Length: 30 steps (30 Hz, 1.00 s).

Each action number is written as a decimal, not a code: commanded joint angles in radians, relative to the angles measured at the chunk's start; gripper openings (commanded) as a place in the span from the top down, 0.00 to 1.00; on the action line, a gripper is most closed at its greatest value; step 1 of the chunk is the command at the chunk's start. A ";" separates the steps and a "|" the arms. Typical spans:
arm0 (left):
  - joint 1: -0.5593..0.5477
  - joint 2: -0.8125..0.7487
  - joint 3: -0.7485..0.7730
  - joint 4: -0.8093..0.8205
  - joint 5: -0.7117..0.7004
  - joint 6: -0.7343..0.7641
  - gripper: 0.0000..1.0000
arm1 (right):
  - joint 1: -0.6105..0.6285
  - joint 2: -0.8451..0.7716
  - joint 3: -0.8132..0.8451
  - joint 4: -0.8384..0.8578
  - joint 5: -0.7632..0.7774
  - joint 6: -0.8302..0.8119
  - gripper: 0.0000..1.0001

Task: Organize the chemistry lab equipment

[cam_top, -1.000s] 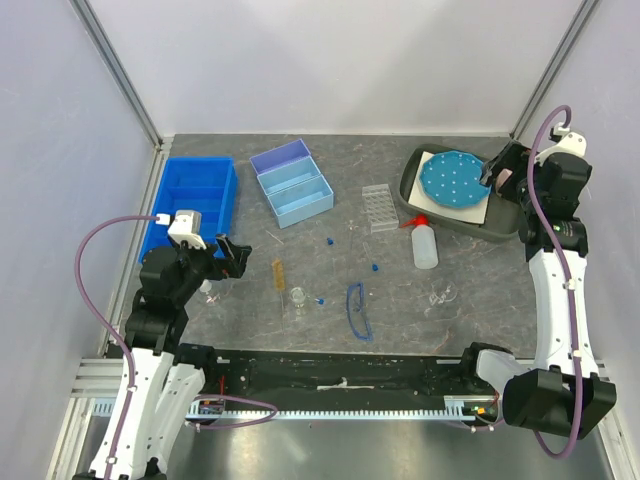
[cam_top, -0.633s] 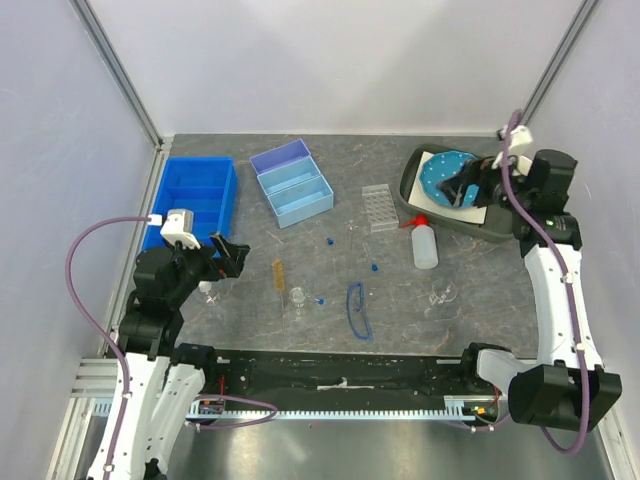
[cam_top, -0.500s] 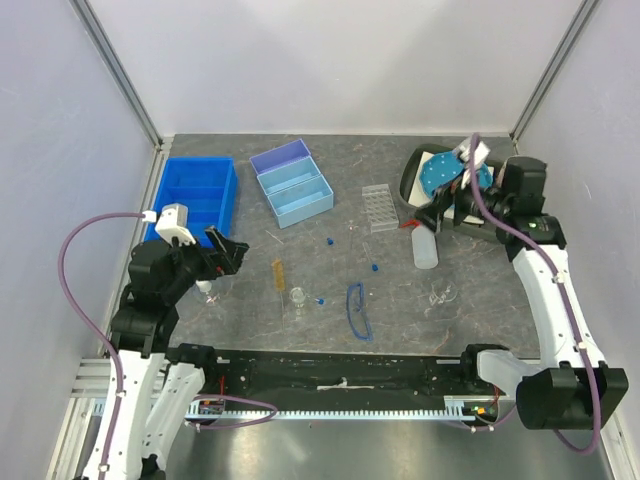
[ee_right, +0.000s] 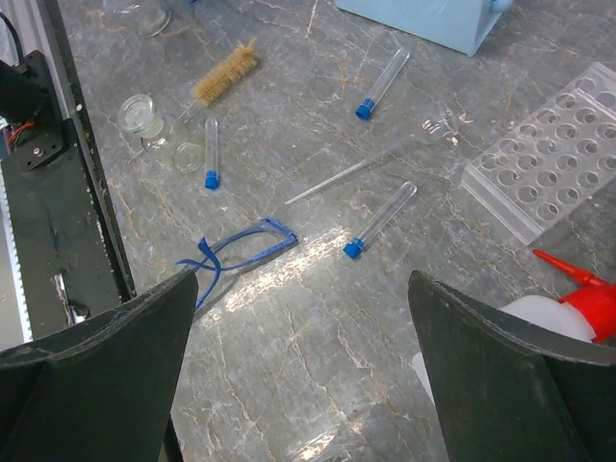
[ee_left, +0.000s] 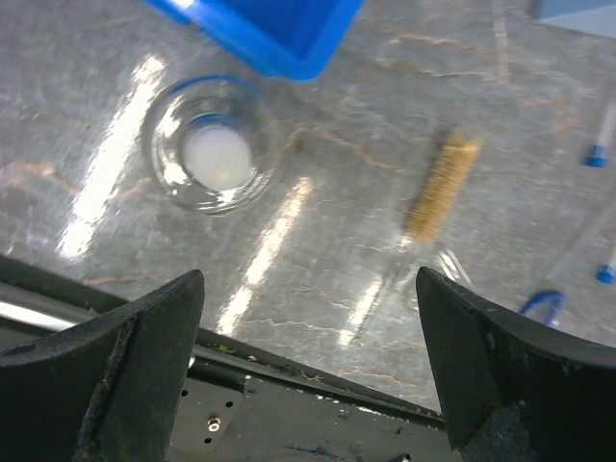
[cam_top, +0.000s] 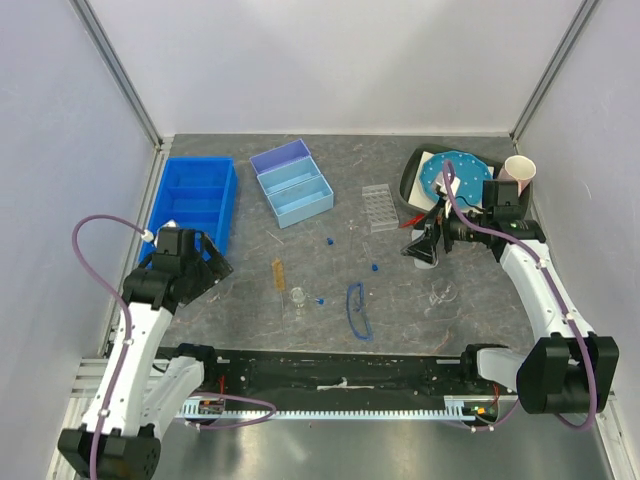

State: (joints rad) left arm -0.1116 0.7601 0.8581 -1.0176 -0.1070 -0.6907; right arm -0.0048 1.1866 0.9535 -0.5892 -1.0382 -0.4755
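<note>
Hovering low over the near-left of the table (cam_top: 400,325), the left gripper (ee_left: 308,318) has its jaws spread wide with nothing between them. Right under it an upright glass vessel (ee_left: 212,159) stands just beside the near corner of the blue bin (ee_left: 279,29), whose wall crowds it on the far side.

Over on the right, the right gripper (ee_right: 303,289) is spread wide too and empty. It hangs above the squeeze bottle (ee_right: 592,298) and hides most of it from the overhead camera. The bottle sits near the dark tray (cam_top: 408,185) that carries the blue dotted disc (cam_top: 455,178). Its red nozzle points far-left toward the clear tube rack (ee_right: 549,164); whether it stands or lies is hard to tell.

Mid-table, the loose pieces are scattered:
- The brush (ee_right: 223,72) lies roughly near-to-far, bristles at the far end, its wire handle running toward a small flask (ee_right: 141,114).
- Three blue-capped tubes (ee_right: 382,85) lie apart from one another. Two slant with their caps at the near ends, and the third lies left-to-right beside the flask, cap to the right.
- A thin glass pipette (ee_right: 366,166) rests between the two slanted tubes.
- The safety glasses (cam_top: 356,310) sit nearest the arms' bases, long axis near-to-far.

The light-blue box (cam_top: 290,183) stands far and left of centre, well apart from both grippers.
</note>
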 commanded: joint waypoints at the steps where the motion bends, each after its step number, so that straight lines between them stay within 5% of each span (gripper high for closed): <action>1: 0.004 0.076 -0.037 -0.030 -0.164 -0.127 0.03 | -0.003 0.005 -0.019 0.015 -0.077 -0.054 0.02; 18: 0.004 0.427 -0.106 0.166 -0.278 -0.156 0.02 | -0.003 0.019 -0.013 -0.018 -0.063 -0.069 0.02; 30: 0.006 0.541 -0.113 0.255 -0.309 -0.136 0.04 | -0.003 0.033 -0.015 -0.020 -0.071 -0.077 0.02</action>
State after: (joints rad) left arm -0.1112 1.2678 0.7307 -0.8188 -0.3683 -0.8005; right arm -0.0048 1.2160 0.9367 -0.6159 -1.0649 -0.5182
